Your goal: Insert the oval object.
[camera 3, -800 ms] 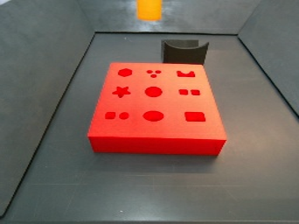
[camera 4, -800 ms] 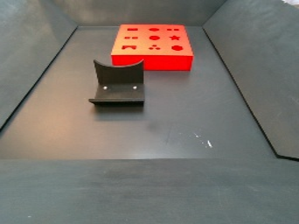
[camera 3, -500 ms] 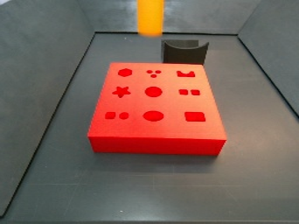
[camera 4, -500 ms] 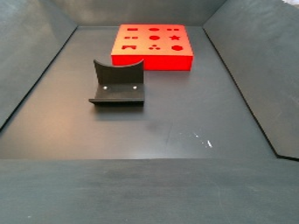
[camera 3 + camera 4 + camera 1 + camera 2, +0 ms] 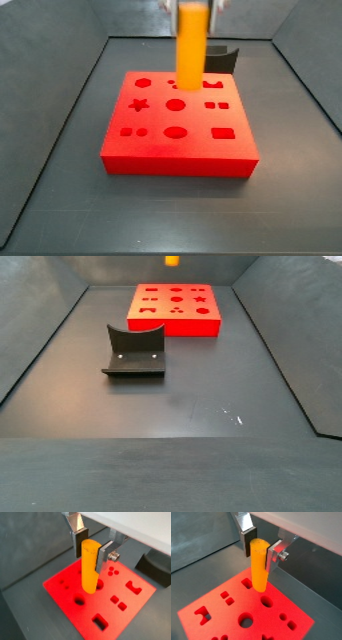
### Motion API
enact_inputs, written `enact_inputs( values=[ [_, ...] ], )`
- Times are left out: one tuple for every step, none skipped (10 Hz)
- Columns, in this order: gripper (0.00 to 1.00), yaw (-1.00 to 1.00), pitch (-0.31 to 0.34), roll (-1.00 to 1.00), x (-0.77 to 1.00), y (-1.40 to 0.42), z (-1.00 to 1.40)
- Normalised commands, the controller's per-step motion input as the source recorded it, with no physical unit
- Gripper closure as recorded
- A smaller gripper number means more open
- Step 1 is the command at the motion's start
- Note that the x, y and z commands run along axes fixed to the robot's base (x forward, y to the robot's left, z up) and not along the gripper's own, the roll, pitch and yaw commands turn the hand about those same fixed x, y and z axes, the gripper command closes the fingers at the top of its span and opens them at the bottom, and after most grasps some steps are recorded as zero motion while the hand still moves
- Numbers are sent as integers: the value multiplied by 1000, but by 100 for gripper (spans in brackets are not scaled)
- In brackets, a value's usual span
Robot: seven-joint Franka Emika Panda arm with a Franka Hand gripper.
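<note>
Gripper (image 5: 91, 543) fingers were clamped on the upper end of the oval object (image 5: 89, 568), their silver plates with dark pads pressing its sides in both wrist views (image 5: 260, 543). Holding the orange-yellow peg (image 5: 260, 566) near its top left most of its length free below the pads, presumably so that the lower part could enter a hole without the fingers meeting the block. The peg hung upright, long axis vertical, with its rounded lower tip above the top face of the red block (image 5: 73, 599); whether the tip touched the face could not be told. In a side view the peg (image 5: 191, 45) stood over the rear half of the red block (image 5: 179, 140), its tip near the back rows of holes, while the gripper itself was mostly cut off by the frame edge. In a side view from the opposite end, only the tip of the peg (image 5: 171, 261) showed above the far red block (image 5: 177, 309). The dark grey curved holder (image 5: 135, 352) sat apart on the floor, empty. By judgement, the step in hand was alignment over the oval hole (image 5: 175, 132), which lay nearer the front, so a lateral shift seemed needed before descent.
</note>
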Motion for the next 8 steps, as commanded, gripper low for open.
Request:
enact_inputs(
  values=[
    [100,486,-31,307,223,-266,-611],
    [100,303,0,406,0,-423,-497],
    [100,0,0,283,-57,-360,-491],
    [100,-109,-27,0,-31,-63,-263],
    [100,-217,-130,-86,-9,3,-231],
    [100,-434,-107,-69,-74,111,-151],
    [100,-531,-119,-70,-246,91,-157],
    [100,-443,-147,-87,-217,71,-200]
  ],
)
